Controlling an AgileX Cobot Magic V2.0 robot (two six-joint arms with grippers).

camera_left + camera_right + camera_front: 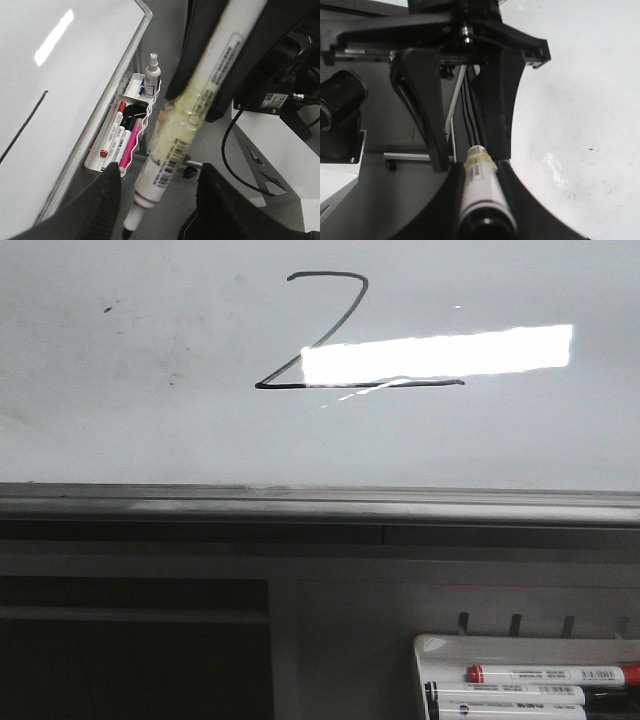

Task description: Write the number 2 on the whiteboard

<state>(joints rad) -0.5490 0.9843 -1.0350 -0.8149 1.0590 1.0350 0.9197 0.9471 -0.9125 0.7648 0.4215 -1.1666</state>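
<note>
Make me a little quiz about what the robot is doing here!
1. True or false: the number 2 is already drawn on the whiteboard.
2. The right end effector is clamped on: A a marker, B a spray bottle, C an eraser.
3. Fill in: the left end effector stands ____ around the marker's tip end.
Key: 1 true; 2 A; 3 open.
</note>
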